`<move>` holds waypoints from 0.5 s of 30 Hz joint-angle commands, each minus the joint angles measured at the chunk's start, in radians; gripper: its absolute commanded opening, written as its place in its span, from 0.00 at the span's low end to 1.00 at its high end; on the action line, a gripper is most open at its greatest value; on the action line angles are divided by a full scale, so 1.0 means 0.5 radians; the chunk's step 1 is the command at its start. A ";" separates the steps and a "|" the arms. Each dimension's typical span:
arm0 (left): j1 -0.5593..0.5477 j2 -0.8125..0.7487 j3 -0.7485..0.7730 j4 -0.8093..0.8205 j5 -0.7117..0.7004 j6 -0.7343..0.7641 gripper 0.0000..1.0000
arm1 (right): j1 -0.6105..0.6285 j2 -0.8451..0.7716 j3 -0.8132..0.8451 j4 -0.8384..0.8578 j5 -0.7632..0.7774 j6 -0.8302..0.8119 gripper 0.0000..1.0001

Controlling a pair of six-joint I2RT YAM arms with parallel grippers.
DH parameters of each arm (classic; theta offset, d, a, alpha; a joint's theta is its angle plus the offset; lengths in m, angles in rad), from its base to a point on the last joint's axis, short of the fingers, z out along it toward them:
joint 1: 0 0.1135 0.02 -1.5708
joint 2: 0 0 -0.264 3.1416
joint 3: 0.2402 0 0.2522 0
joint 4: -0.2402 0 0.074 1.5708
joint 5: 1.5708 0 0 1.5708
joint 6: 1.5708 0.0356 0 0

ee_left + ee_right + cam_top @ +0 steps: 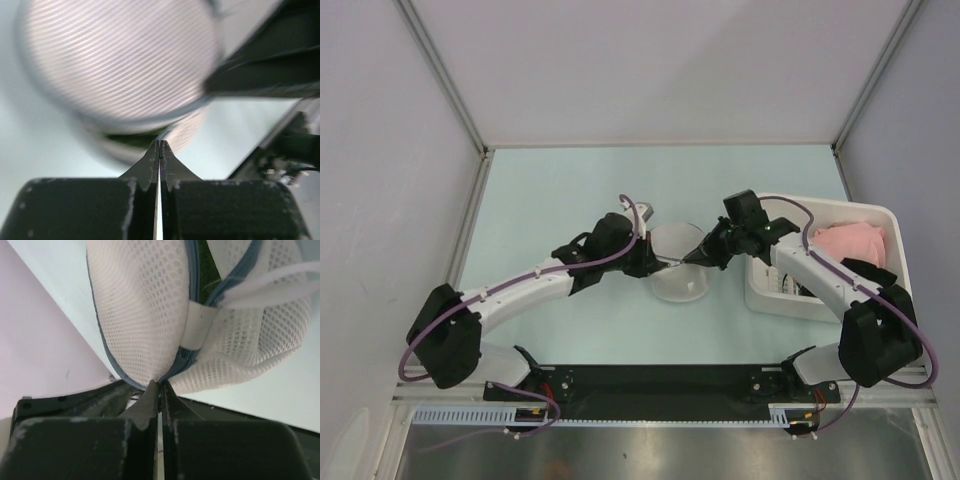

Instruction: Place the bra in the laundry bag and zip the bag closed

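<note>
The laundry bag [680,268], a round white mesh pouch with a dark zipper rim, sits mid-table between both grippers. My right gripper [700,257] is shut on its zipper rim [176,365] from the right. In the right wrist view the zipper gapes and the olive-green bra [204,260] shows inside. My left gripper [658,263] is shut at the bag's left rim. In the left wrist view its tips [160,145] meet against the blurred bag [120,60], with a green sliver of the bra [131,138] just beyond. What they pinch is too small to make out.
A white rectangular bin [765,298] stands at the right, holding a pink garment [852,241] and a black one [865,268]. The right forearm crosses over the bin. Grey walls close in the table at the back and sides.
</note>
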 commanded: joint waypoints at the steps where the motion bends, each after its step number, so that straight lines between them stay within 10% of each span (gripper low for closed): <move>1: 0.183 -0.169 -0.144 -0.483 -0.248 0.186 0.00 | -0.126 0.023 0.105 -0.050 0.175 -0.264 0.00; 10: 0.183 -0.503 -0.291 -0.163 0.196 0.189 0.04 | -0.129 0.145 0.289 0.023 -0.025 -0.435 0.00; 15: 0.180 -0.678 -0.292 0.109 0.314 0.168 0.58 | -0.135 0.133 0.255 0.260 -0.395 -0.699 0.00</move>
